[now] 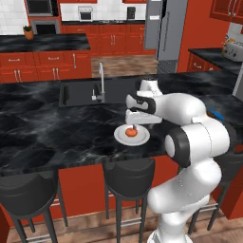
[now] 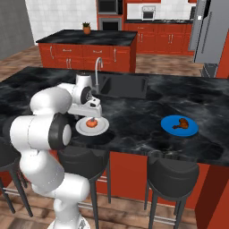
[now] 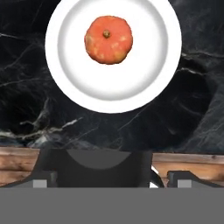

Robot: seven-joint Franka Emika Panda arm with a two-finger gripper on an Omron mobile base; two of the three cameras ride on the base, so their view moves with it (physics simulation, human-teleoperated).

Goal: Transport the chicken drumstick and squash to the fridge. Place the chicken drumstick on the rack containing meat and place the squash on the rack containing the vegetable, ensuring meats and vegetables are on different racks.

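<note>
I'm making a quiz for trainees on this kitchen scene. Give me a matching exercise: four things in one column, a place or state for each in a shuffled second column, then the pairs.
Things:
1. squash
2. chicken drumstick
3. pincer
4. faucet

Places or states:
A. on the blue plate
B. open, above the squash
C. at the sink
D. on the white plate

Pairs: 1-D, 2-A, 3-B, 4-C

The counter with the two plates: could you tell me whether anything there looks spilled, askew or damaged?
Nothing stands out. The squash sits upright on its white plate, and the drumstick lies on the blue plate, both flat on the counter.
</note>
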